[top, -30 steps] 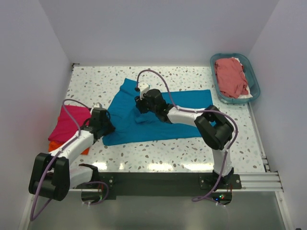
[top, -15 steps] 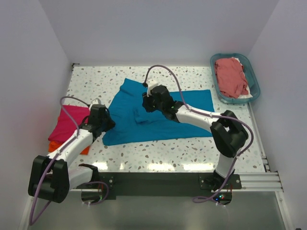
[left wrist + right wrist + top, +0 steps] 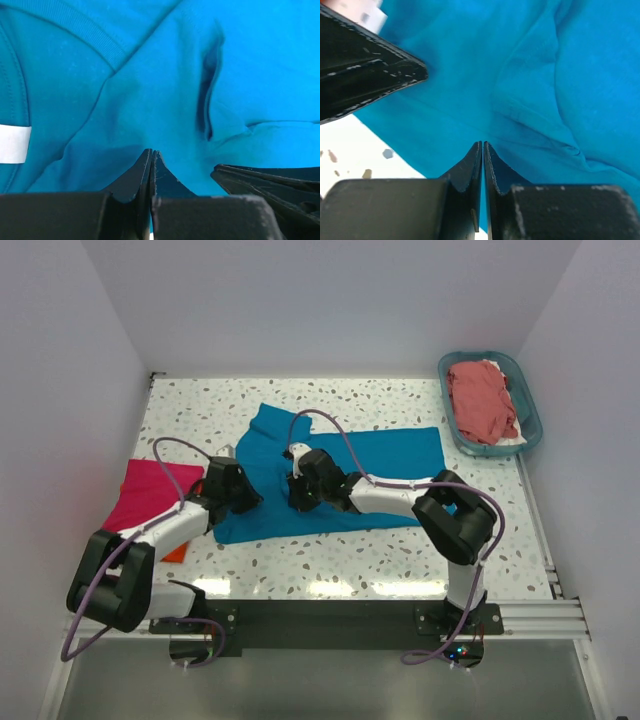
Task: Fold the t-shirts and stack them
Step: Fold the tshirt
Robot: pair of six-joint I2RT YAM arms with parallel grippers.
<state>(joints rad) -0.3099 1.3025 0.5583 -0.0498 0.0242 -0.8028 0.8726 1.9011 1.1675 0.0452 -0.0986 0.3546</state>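
Note:
The teal blue t-shirt [image 3: 380,460] lies spread across the middle of the table, with creases [image 3: 205,100] near its left part. My left gripper [image 3: 250,502] is low over its near-left edge, jaws shut, tips [image 3: 151,152] against the cloth. My right gripper [image 3: 295,498] faces it a short way to the right, jaws together but for a hairline slit [image 3: 483,145]. No cloth shows between either pair. A hot pink t-shirt [image 3: 150,495] lies folded at the left on an orange one [image 3: 178,552]. A salmon-red t-shirt [image 3: 480,400] fills the basket.
The teal plastic basket [image 3: 528,412] stands at the far right corner, with white cloth [image 3: 510,438] under the salmon-red shirt. A white label [image 3: 12,144] shows on the blue shirt. White walls enclose the speckled table [image 3: 480,540] on three sides.
My left gripper slid right onto the blue shirt's left edge. My right gripper pulled back toward the near side, close to the left one. Both jaws closed.

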